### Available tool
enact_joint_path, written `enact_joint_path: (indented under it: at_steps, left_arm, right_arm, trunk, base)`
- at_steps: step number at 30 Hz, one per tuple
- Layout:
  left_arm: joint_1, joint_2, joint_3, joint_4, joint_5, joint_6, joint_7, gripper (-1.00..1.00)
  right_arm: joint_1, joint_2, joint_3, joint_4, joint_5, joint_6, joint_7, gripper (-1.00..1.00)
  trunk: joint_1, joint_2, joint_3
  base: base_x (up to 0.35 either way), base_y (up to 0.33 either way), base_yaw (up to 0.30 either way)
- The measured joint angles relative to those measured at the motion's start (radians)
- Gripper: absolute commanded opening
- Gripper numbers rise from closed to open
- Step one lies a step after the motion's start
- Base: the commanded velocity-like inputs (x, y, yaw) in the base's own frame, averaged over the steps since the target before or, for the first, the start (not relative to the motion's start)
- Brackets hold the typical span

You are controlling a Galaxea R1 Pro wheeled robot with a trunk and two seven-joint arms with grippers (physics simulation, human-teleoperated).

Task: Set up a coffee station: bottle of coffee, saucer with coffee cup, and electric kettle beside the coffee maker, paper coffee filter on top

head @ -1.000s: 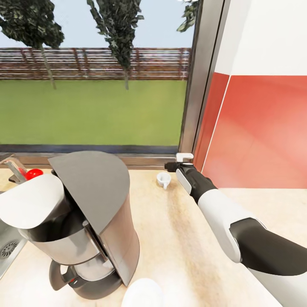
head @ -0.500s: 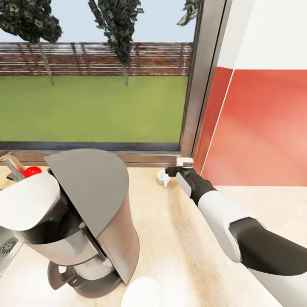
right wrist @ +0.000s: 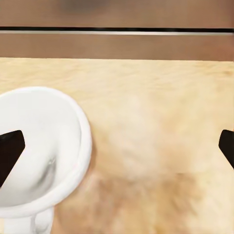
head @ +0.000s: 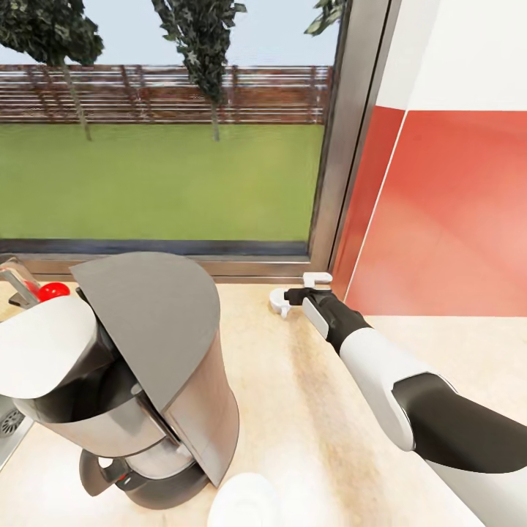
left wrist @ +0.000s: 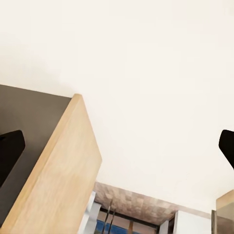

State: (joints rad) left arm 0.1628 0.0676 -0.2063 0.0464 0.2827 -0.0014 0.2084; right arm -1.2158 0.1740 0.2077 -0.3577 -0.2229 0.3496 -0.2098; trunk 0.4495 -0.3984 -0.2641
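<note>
My right gripper (head: 293,296) is extended to the far edge of the bench (head: 307,410), just below the window sill, with its jaws spread wide and holding nothing. The coffee cup (head: 279,301) stands upright on the bench directly at the jaws; in the right wrist view the cup (right wrist: 39,151) sits toward one fingertip (right wrist: 9,153), off the centre of the gap, and the other tip is well clear. I cannot tell whether any pad touches it yet. The cup is well apart from the coffee maker (head: 139,380), which stands near the sink end with a white paper filter (head: 40,344) resting at its top. The saucer (head: 245,501) lies on the bench just beside the maker's base. Assessment: the cup looks small, light, rigid and glazed, hence slippery and liable to tip or skid if nudged from one side. I judge the soundest hold is across the body below the rim, jaws centred first, closing gently. My left gripper (left wrist: 117,151) faces a pale ceiling and a wooden panel, jaws spread, empty.
</note>
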Motion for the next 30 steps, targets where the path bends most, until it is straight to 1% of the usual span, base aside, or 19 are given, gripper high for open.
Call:
enact_joint_path:
  at_steps: [4, 10, 22, 30]
  left_arm:
    - [0.0, 0.0, 0.0, 0.0, 0.0, 0.0, 0.0, 1.0]
    - [0.0, 0.0, 0.0, 0.0, 0.0, 0.0, 0.0, 1.0]
    - [0.0, 0.0, 0.0, 0.0, 0.0, 0.0, 0.0, 1.0]
    - [0.0, 0.0, 0.0, 0.0, 0.0, 0.0, 0.0, 1.0]
  right_arm:
    - [0.0, 0.0, 0.0, 0.0, 0.0, 0.0, 0.0, 1.0]
    - [0.0, 0.0, 0.0, 0.0, 0.0, 0.0, 0.0, 1.0]
    - [0.0, -0.001, -0.001, 0.001, 0.001, 0.0, 0.0, 1.0]
    - [0.0, -0.002, -0.001, 0.002, 0.001, 0.0, 0.0, 1.0]
  trunk:
    - [0.0, 0.0, -0.001]
    - [0.0, 0.0, -0.005]
    - [0.0, 0.0, -0.007]
    - [0.0, 0.0, -0.018]
  base:
    - [0.0, 0.0, 0.039]
    - [0.0, 0.0, 0.123]
    - [0.0, 0.0, 0.007]
    - [0.0, 0.0, 0.0]
